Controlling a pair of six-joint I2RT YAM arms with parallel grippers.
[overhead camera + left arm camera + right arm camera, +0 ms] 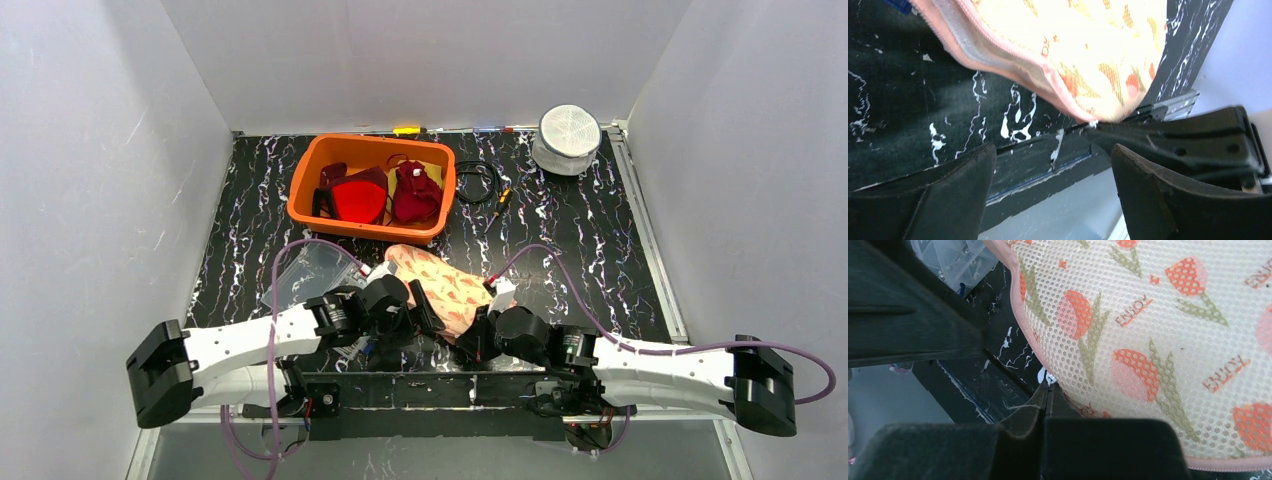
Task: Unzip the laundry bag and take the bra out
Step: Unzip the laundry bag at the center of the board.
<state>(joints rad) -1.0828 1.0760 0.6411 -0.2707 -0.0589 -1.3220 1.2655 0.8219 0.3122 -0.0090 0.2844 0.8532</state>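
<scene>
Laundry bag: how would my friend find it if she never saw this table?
Find the orange tub at the back of the black table. Just in front of it lies the bag. It is the only cream mesh thing with orange tulips and a pink zip edge, unlike the clear box beside it.

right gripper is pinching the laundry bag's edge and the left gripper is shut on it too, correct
No: the left gripper is open, its jaws apart and off the laundry bag, as the left wrist view shows. The right gripper does pinch the bag's edge.
</scene>
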